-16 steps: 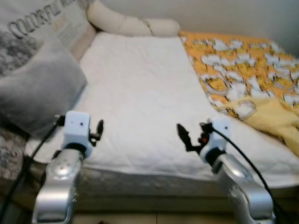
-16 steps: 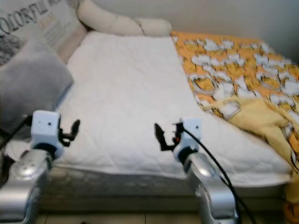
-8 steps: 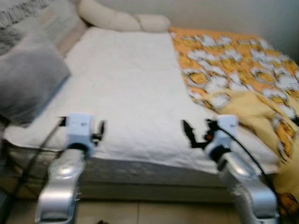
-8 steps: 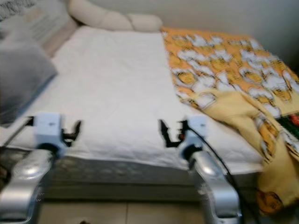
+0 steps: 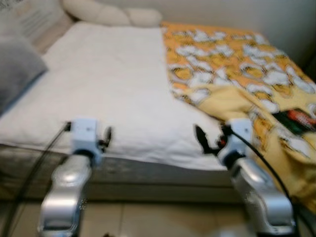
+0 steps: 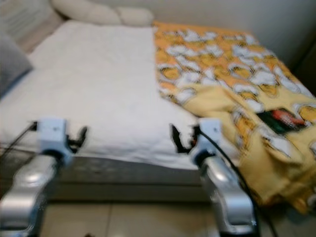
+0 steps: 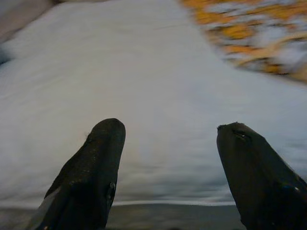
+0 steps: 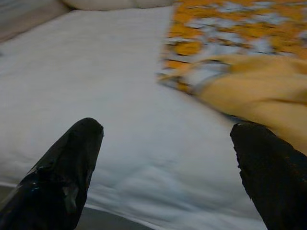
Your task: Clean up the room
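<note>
A: What sits nearest the robot?

B: Both arms, raised at the foot edge of the bed (image 5: 148,165). The left gripper (image 7: 165,167) has its jaws spread wide with nothing between them, aimed over the white mattress pad (image 5: 98,84). The right gripper (image 8: 168,167) is just as wide and just as empty, pointing toward the seam where white meets orange.

A: And the thing to tidy?

B: I'd judge it is the orange patterned blanket (image 5: 222,59), bunched along the robot's right side of the bed. Its yellow underside (image 5: 232,101) is folded over near the right gripper, and one corner hangs off the edge. A small dark flat item (image 5: 295,120) lies on it, too blurred to identify.

A: Farther back?

B: A grey pillow (image 5: 15,69) at the left, cream bolsters (image 5: 111,16) against the wall.

A: What might go wrong?

B: The pictures are smeared, so a reach begun now could pinch the white pad instead of the blanket. Pulling the blanket could also tip that dark item onto the floor
</note>
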`<state>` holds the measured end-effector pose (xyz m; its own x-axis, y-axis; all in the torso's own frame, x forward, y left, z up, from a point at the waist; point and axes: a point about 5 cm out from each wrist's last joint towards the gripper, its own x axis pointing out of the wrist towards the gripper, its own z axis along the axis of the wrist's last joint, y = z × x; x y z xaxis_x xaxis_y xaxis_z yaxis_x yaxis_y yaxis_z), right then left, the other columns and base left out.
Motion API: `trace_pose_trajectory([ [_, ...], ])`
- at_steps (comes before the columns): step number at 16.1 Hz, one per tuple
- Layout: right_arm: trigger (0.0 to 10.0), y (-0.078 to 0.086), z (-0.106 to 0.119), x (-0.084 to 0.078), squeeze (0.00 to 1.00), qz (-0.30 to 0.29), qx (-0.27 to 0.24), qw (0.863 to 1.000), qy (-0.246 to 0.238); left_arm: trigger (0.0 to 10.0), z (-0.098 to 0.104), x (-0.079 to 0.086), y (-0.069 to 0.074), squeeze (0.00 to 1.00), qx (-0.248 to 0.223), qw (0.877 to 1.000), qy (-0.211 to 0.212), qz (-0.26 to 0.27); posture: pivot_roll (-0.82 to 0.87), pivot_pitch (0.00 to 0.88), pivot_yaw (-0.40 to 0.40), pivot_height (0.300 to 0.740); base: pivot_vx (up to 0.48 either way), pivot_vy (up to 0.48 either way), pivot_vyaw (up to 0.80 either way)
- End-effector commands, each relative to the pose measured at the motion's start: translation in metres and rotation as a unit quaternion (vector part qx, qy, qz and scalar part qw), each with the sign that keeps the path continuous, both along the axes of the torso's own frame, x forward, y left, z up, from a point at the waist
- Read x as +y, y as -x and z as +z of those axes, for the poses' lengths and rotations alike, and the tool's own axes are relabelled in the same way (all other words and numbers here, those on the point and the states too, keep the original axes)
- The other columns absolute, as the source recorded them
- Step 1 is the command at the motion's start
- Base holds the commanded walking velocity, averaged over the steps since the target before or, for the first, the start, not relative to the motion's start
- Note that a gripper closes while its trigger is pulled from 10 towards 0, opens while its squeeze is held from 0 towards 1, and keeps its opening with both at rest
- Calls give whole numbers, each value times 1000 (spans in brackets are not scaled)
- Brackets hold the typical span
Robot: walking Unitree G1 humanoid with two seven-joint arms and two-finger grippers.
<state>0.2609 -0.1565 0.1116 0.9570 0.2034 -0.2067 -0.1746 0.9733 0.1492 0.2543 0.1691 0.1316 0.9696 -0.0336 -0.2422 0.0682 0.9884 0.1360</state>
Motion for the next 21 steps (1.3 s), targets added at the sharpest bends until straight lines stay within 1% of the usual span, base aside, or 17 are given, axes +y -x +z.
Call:
trace_pose_trajectory([
  [1,10000,-2,5,3,0,3,-11,1000,-4,10000,3,5,-2,220,-5,1000,-7,7,-61,0,-53,740,0,-480,0],
  [6,10000,-5,6,2,0,0,-5,1000,-12,10000,5,4,-5,224,-7,1000,-7,8,-67,0,-51,740,0,-480,0],
  [8,10000,-5,4,2,0,3,-4,1000,-3,10000,6,4,-6,220,-9,1000,-8,8,-67,0,-51,740,0,-480,0],
  [11,10000,-5,4,3,0,8,0,1000,-3,10000,7,4,-7,212,-12,1000,-5,9,-76,0,-45,740,0,-476,0],
  [12,10000,-6,2,0,0,0,7,1000,9,10000,6,2,-7,188,-13,1000,2,3,-71,0,-46,740,0,0,0],
  [13,10000,-6,1,-1,0,-5,12,1000,7,10000,6,2,-8,161,-13,1000,6,7,-74,0,-48,740,0,0,0],
  [14,10000,-5,1,1,0,2,15,1000,-10,10000,11,2,-10,153,-37,999,-12,7,-74,0,-52,740,0,0,0],
  [15,10000,-5,1,1,0,2,16,1000,-9,10000,12,2,-11,157,-41,999,-12,6,-77,0,-51,740,0,0,0],
  [17,10000,-6,3,2,0,8,15,1000,1,10000,13,0,-11,196,-46,999,2,-6,-86,0,-51,740,0,0,0],
  [21,10000,-8,2,3,0,3,22,1000,-3,10000,13,-2,-12,192,-48,999,3,-16,-80,0,-56,740,62,0,0],
])
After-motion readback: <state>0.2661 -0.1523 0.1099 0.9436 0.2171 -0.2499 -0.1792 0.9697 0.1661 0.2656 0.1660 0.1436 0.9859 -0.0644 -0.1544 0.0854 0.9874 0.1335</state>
